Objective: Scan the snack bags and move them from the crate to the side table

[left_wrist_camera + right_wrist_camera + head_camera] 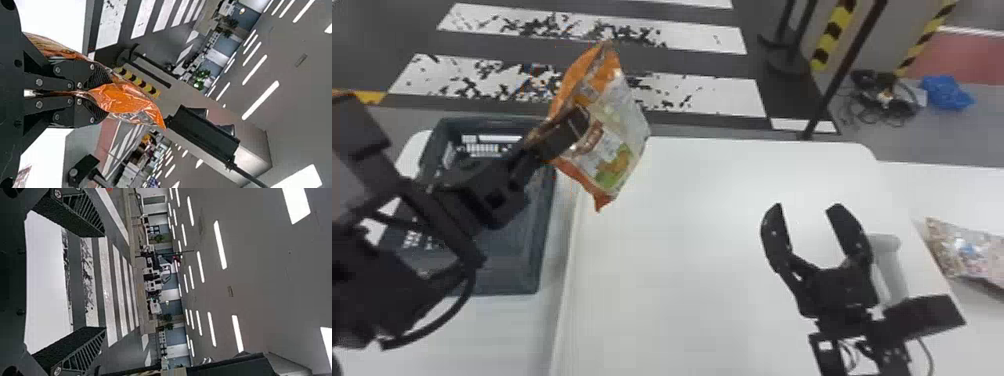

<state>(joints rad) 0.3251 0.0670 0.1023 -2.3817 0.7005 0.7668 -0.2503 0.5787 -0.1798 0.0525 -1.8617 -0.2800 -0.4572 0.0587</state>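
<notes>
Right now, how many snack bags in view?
2: orange bag in the left pincer; another bag on the side table, far right. More may hide in crate behind left arm.

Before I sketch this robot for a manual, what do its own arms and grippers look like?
Both arms are black and blocky. The left arm has a thick black cable in a loop; the right arm, thinner cables. The left gripper and right gripper are black too, with flat fingers, ribbed near the tips and dotted with silvery screws.
</notes>
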